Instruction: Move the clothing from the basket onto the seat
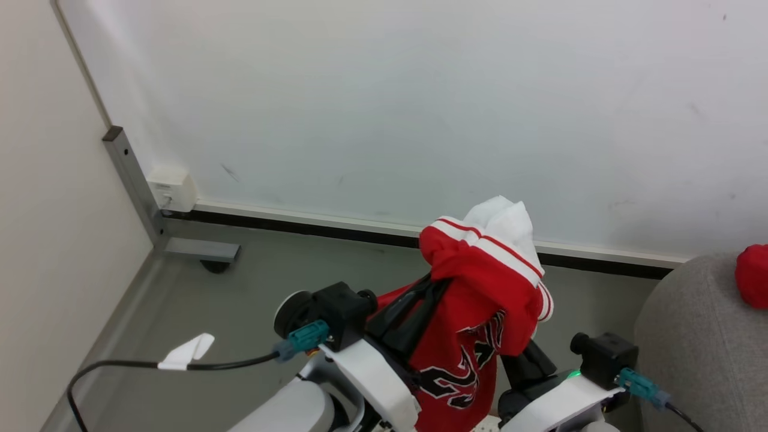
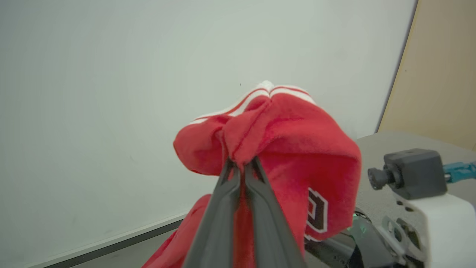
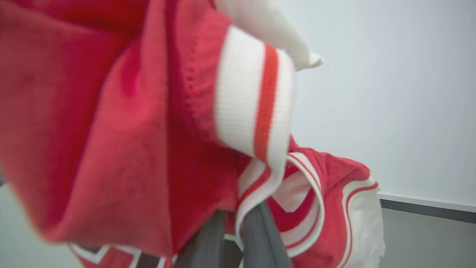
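Note:
A piece of the clothing (image 1: 480, 288), bright red with white striped trim, a white lining and a black-and-white logo, hangs lifted between my two arms. My left gripper (image 2: 241, 163) is shut on a bunched red fold of it, its dark fingers (image 1: 414, 309) reaching in from the left. My right gripper (image 3: 240, 214) is shut on the striped white trim, and its fingers (image 1: 533, 360) vanish under the cloth. The grey seat (image 1: 690, 342) curves in at the lower right. A second red garment (image 1: 753, 276) lies on it. The basket is out of view.
A pale wall with a dark baseboard (image 1: 360, 231) stands close ahead over grey floor (image 1: 258, 282). A metal post (image 1: 129, 174) with a white box (image 1: 173, 188) sits at the left corner. A black cable (image 1: 150, 364) trails from my left wrist.

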